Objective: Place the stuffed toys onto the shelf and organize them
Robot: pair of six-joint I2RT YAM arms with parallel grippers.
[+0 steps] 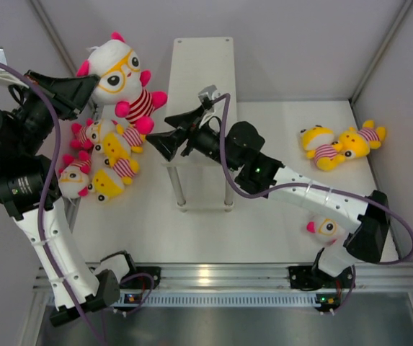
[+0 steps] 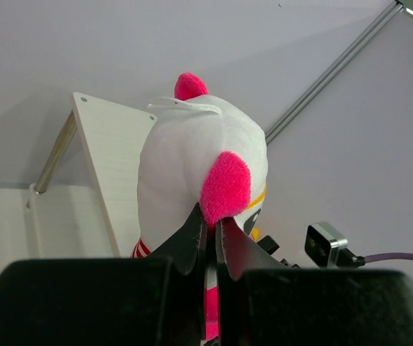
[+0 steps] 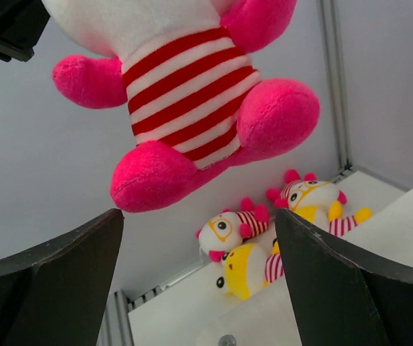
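My left tool (image 1: 89, 81) is clamped shut on the pink ear (image 2: 225, 187) of a white-headed stuffed toy (image 1: 120, 72). The toy hangs off the counter (image 1: 264, 216) by that ear, with its back to my left wrist camera and its orange-rimmed glasses turned toward the overhead view. It wears a red-and-white striped shirt and has pink arms and feet. From above it sits just left of the far end of the shelf (image 1: 202, 72), not resting on it. My right tool (image 1: 159, 143) reaches across the shelf's top board, its tips poking out past the board's left edge, close under the hanging toy's feet. Its jaws are spread wide and hold nothing. In the right wrist view the toy's pink feet dangle above the gap between the two fingers without touching either one. Under and beside the held toy, a heap of stuffed toys (image 1: 109, 155) lies on the counter against the left wall, white-headed and yellow ones tangled together. I can make out striped shirts and pink limbs there, but not exactly how many there are. Two yellow stuffed toys (image 1: 339, 144) lie side by side near the right wall, well apart from the shelf. A lone white-headed toy (image 1: 325, 228) lies near my right arm's base, partly hidden under the arm. The visible part of the shelf's top board carries no toy.
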